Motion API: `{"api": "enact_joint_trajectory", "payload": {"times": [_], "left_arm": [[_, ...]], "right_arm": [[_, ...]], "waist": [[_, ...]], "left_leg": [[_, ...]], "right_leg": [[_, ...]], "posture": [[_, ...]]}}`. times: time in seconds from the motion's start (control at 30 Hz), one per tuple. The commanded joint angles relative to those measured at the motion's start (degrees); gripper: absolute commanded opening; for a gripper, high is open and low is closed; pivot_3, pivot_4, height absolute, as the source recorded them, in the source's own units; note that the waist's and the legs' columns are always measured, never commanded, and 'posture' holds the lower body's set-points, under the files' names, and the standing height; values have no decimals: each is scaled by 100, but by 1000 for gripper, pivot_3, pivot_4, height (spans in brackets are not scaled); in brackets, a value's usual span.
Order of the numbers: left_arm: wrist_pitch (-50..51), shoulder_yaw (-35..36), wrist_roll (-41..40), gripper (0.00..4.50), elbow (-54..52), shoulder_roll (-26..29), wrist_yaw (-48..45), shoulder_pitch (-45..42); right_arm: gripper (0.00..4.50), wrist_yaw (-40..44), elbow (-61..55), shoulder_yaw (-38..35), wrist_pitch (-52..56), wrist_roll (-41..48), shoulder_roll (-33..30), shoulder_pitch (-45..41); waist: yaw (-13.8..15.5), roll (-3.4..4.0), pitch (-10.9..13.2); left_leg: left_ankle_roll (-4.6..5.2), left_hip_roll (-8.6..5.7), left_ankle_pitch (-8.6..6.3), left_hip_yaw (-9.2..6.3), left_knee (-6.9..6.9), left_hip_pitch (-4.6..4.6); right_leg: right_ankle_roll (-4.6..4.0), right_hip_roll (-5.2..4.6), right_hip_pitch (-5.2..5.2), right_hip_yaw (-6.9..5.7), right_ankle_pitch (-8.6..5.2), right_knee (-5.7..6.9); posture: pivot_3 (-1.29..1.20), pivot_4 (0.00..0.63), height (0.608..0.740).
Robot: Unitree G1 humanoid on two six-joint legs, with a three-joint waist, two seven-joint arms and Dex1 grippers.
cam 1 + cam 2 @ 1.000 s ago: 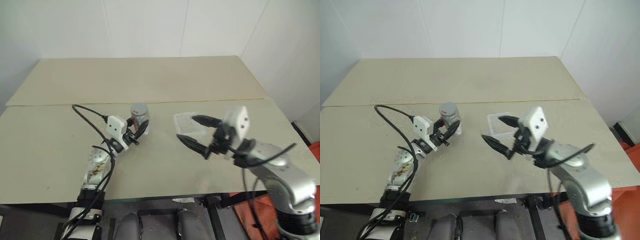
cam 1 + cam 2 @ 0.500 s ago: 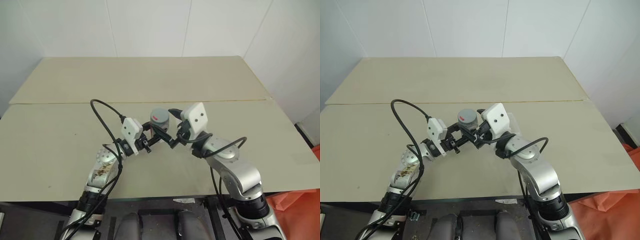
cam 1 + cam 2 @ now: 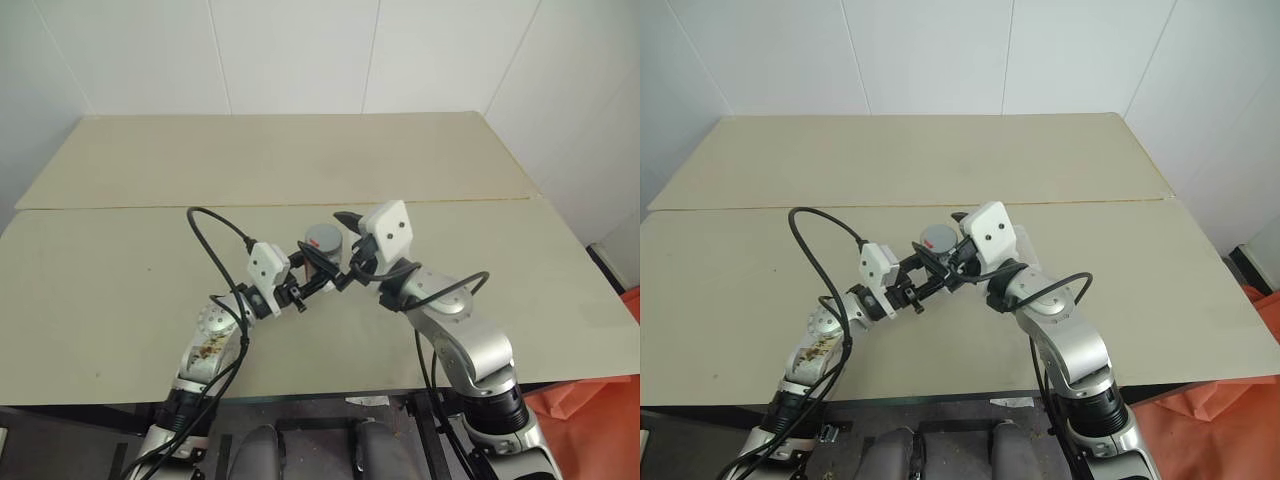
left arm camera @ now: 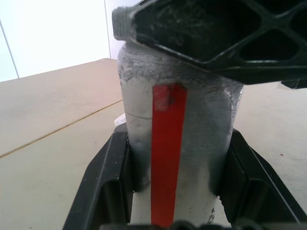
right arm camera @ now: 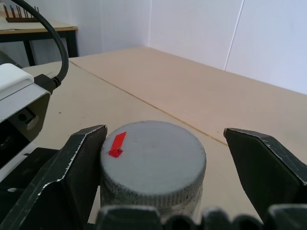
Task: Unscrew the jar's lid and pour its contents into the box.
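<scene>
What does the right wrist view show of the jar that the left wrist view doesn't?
Right wrist view: the lid's flat grey top with a small red mark, the open right pincer straddling it, one finger close by the lid's edge, the other clear of it.
Left wrist view: the jar's side with a vertical red stripe, gripped by the left pincer, a right finger crossing above.
Both: the jar and the beige table.

No words, numbers or brand names can be read anywhere. The only markings are plain red ones — a small arrow-like patch on the lid (image 5: 152, 160) and an unlettered strip down the side of the jar (image 4: 178, 143).
</scene>
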Motion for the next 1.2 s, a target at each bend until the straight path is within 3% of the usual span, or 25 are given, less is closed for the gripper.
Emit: {"api": "enact_joint_trajectory", "payload": {"times": [0.03,0.13,0.27,0.5,0.63,0.97,1.2], "left_arm": [[-69,23,-68,1943,-231,-37,1,-3],[-91,26,-45,1943,-216,-44,8,-8],[-97,40,-28,1943,-198,-41,21,-22],[-87,-7,-27,1943,-206,39,-95,10],[56,-34,-238,1943,-416,171,-385,41],[579,-318,-944,1943,-1283,401,-1239,-15],[667,-548,-928,1943,-1435,287,-1280,-118]], "right_arm": [[4500,74,-142,-86,-129,20,9,-45],[3906,132,-103,-128,-180,71,48,-51],[2786,182,-67,-124,-226,13,55,-46],[2786,243,-138,-122,-226,11,32,11],[2786,750,-190,-314,-131,461,-166,8],[2786,4196,785,-680,-115,1971,-1944,-1045],[2786,6698,2501,-221,-643,1947,-2178,-2224]], "waist": [[0,0,0],[-2,0,0],[-1,0,0],[-2,0,0],[-1,0,0],[-13,1,1],[-29,1,1]], "left_leg": [[0,0,0,0,0,0],[0,0,0,0,0,0],[0,0,0,0,0,0],[0,0,0,0,-1,0],[0,0,0,0,-1,-1],[0,2,0,0,-7,3],[0,4,0,-1,-5,5]], "right_leg": [[0,0,0,0,0,0],[0,0,0,0,0,0],[0,0,0,0,0,0],[2,0,0,0,-1,0],[2,0,0,0,-2,-1],[21,1,3,-1,-14,-9],[24,5,3,0,-16,-6]], "posture": [[0,150,740],[0,150,740],[0,150,740],[0,150,740],[0,150,740],[0,150,740],[0,150,740]]}}
